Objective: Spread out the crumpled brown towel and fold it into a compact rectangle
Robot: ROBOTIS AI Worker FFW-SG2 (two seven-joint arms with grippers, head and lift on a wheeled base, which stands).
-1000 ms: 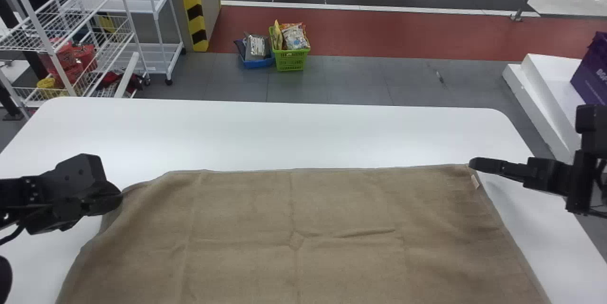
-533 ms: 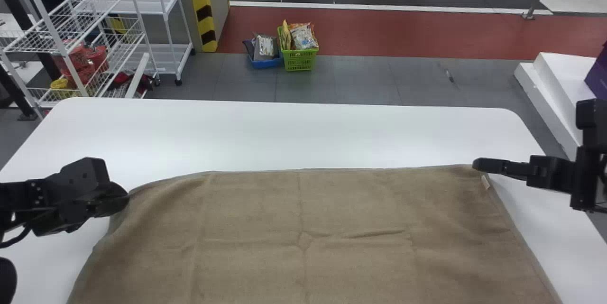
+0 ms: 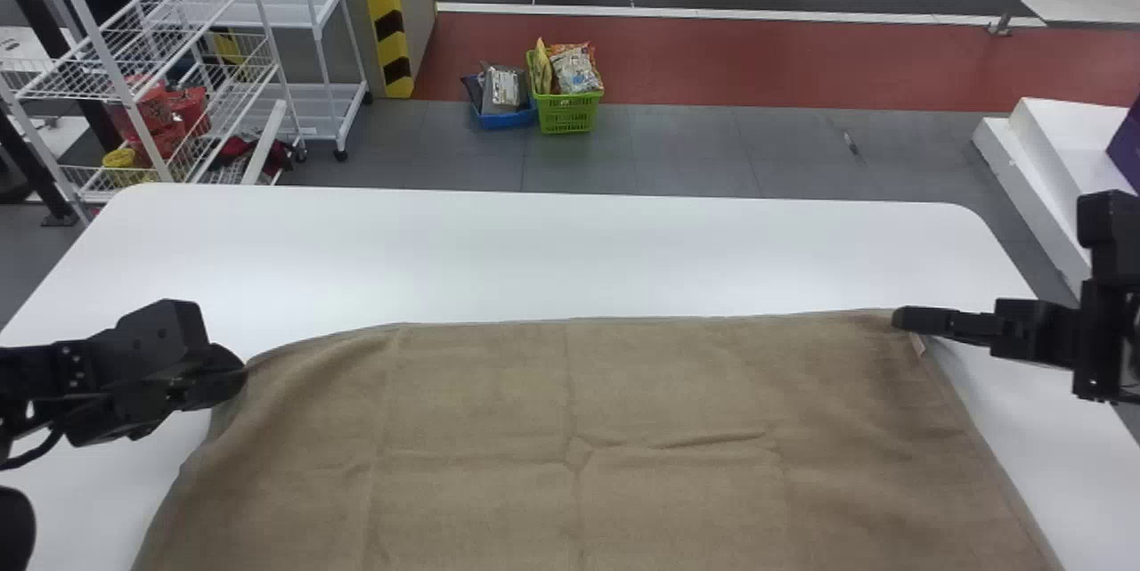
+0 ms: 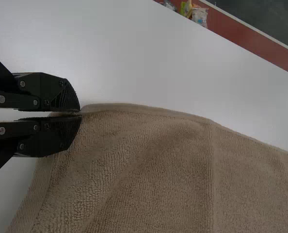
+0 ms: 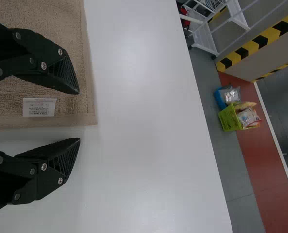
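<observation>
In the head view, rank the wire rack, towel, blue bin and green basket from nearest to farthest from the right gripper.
1. Towel: its far right corner is at the right gripper.
2. Green basket: on the floor beyond the table.
3. Blue bin: just left of the basket.
4. Wire rack: far left.

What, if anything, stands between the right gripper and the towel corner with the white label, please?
Nothing visible does. The right gripper is open at that corner of the brown towel, one finger over the cloth, the other over the white table.
</observation>
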